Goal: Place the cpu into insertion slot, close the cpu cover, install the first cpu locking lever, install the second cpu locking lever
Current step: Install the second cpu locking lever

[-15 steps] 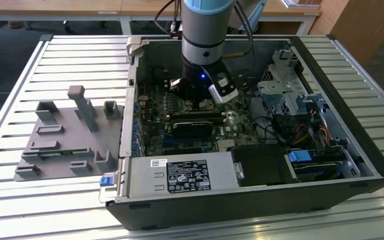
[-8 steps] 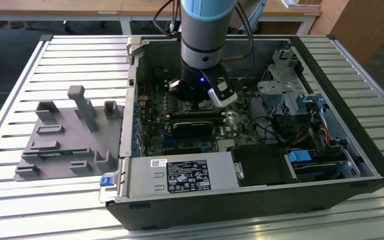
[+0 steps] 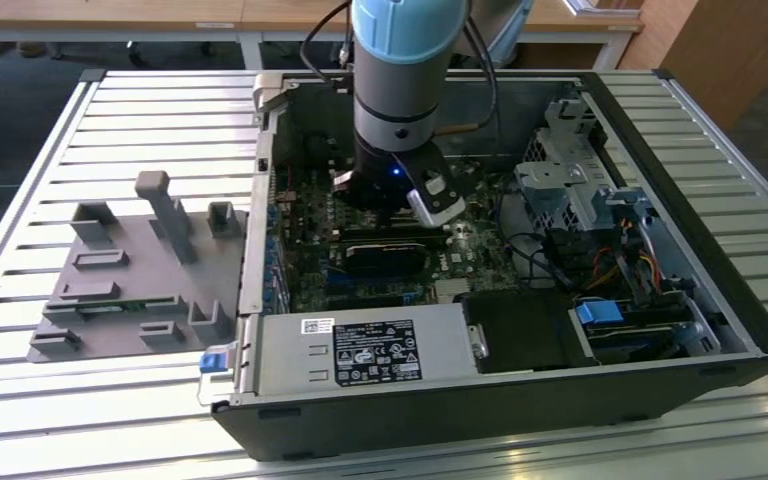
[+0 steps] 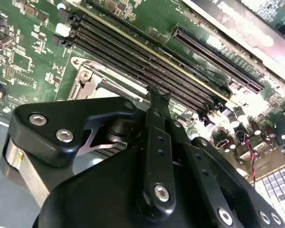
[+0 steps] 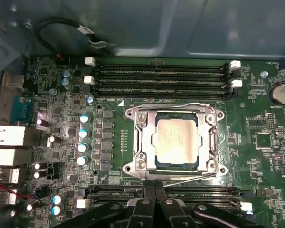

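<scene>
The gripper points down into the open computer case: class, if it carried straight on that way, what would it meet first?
Most likely the motherboard at the near edge of the cpu cover, which lies closed over the cpu. The gripper has its fingertips together just beside that edge. Depth is unclear, so this is a judgement.

CPU [image 5: 176,141], pale silvery square, lies flat in the insertion slot [image 5: 167,164]; silvery CPU cover [image 5: 143,142] is closed, framing it from 12 to 12 o'clock

gripper [image 5: 154,190] linkage cut by first wrist view's edge | insertion slot [image 4: 92,83] half-hidden behind gripper
</scene>
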You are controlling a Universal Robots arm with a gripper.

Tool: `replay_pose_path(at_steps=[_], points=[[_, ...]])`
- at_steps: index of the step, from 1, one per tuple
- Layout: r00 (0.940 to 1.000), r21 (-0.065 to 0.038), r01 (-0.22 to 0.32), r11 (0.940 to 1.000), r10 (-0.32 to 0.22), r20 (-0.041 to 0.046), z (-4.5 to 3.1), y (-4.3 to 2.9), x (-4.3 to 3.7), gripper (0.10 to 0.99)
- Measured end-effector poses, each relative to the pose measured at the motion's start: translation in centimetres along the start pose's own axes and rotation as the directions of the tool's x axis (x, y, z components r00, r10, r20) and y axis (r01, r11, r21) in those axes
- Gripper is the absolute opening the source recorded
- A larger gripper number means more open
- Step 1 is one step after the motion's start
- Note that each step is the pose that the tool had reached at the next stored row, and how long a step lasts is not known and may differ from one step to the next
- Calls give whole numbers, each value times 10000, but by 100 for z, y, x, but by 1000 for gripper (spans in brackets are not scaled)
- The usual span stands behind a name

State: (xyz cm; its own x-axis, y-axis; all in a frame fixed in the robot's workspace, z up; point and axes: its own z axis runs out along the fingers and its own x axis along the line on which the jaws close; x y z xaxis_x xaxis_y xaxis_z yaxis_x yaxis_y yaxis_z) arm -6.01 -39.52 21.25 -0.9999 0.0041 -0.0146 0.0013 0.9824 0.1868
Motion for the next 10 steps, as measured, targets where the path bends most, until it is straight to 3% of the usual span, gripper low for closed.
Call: replay_pose_path(at_steps=[10], points=[[10000, -224, -3, 9997, 3, 1, 16, -25, 72, 118]])
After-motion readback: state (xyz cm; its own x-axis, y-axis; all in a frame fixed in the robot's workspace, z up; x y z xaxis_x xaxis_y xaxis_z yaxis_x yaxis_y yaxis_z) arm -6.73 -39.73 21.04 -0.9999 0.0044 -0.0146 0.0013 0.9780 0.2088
